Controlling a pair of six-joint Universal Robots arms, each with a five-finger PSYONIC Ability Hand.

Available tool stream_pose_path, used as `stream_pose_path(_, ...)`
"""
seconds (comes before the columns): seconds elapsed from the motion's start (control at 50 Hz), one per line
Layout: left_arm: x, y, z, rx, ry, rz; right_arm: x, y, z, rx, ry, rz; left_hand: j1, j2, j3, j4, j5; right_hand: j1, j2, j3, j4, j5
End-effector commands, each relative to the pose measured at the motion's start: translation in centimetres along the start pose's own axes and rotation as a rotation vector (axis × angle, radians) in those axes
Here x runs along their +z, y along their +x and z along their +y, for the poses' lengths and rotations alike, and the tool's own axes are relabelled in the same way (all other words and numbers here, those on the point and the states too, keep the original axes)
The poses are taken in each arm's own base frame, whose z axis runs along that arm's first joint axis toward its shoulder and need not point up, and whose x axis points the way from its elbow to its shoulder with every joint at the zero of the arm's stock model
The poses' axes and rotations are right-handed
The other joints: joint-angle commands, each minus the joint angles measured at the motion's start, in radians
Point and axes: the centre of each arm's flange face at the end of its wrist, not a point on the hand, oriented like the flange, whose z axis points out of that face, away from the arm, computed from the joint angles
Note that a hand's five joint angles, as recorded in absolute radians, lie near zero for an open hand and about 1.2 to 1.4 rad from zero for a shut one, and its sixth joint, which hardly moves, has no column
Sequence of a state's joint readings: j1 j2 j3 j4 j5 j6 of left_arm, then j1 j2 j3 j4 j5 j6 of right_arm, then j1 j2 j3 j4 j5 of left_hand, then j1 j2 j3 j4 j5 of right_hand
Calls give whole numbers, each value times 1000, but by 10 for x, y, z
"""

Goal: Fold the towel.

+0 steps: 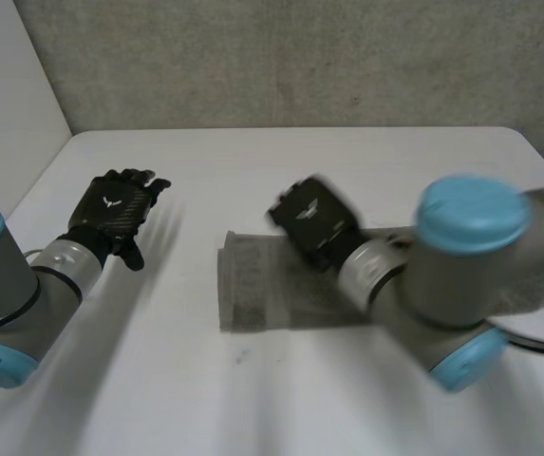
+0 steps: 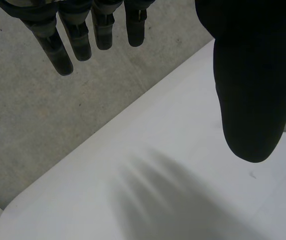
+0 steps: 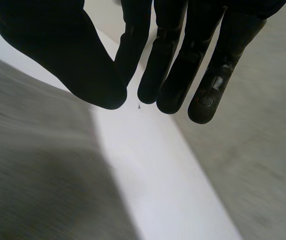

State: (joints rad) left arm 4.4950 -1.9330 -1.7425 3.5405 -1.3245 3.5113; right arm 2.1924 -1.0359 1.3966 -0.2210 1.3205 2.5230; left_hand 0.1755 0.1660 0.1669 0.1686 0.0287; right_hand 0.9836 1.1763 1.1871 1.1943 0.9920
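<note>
On the worktop: a grey towel [image 1: 253, 294] is seen lying flat near the middle of the white worktop [image 1: 253, 161], its right-hand part covered by the right arm [image 1: 471, 214].
Towel position: it is placed between the two arms, nearer the right one and well apart from the left robot hand [image 1: 115, 209].
Right robot hand: the right robot hand [image 1: 314, 223] is held over the far edge of the towel, palm down; the cloth is not touched.
Right robot hand state: in the right wrist view the fingers [image 3: 207, 75] are stretched out straight, side by side, with the thumb [image 3: 73, 60] spread apart from them; nothing is gripped.
Under the right palm: the towel [image 3: 33, 165] is seen on the thumb's side, with bare worktop [image 3: 147, 170] below the fingertips.
Left robot hand state: in the left wrist view the fingers [image 2: 58, 50] are held straight and the thumb [image 2: 252, 75] is set wide of them; nothing is held.
Left robot hand position: it is held over bare worktop [image 2: 182, 130] near the left far corner.
Left arm: the left arm [image 1: 6, 285] is seen at the near left edge of the worktop.
Background: a grey wall [image 1: 300, 57] is seen behind the worktop.
</note>
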Motion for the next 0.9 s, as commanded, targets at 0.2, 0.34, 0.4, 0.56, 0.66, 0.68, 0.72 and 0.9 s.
stream_pose_path(0.2, -2, 11, -3, 2, 8, 27, -4, -23, 8, 70, -66, 1, 3, 12, 11, 10, -25, -340, -532, -543, -550, -523)
stream_pose_path(0.34, -3, 12, -3, 4, 6, 27, -45, 117, 68, 444, -200, 423, 0, 9, 8, 7, -28, -429, -622, -632, -640, -612)
stream_pose_path(0.4, -3, 12, -3, 3, 5, 24, -58, 139, 84, 498, -223, 481, 3, 12, 11, 10, -25, -426, -619, -629, -637, -609)
stream_pose_path(0.56, -3, 16, -2, 3, 3, 32, -129, 201, 167, 711, -422, 584, 0, 9, 8, 7, -28, -405, -598, -609, -616, -588)
stream_pose_path(0.66, -3, 16, -2, 2, 2, 33, -154, 212, 200, 753, -486, 594, 3, 12, 11, 10, -25, -411, -604, -615, -622, -594)
stream_pose_path(0.68, -3, 16, -1, 2, 0, 34, -154, 212, 200, 752, -486, 594, 0, 9, 8, 7, -28, -411, -604, -615, -622, -594)
stream_pose_path(0.72, -3, 16, 0, 1, -3, 35, -159, 215, 204, 737, -499, 604, 3, 12, 11, 10, -25, -411, -604, -615, -622, -594)
stream_pose_path(0.9, -4, 19, 1, 2, -7, 41, -175, 223, 214, 686, -553, 634, 0, 9, 8, 7, -28, -405, -598, -609, -616, -588)
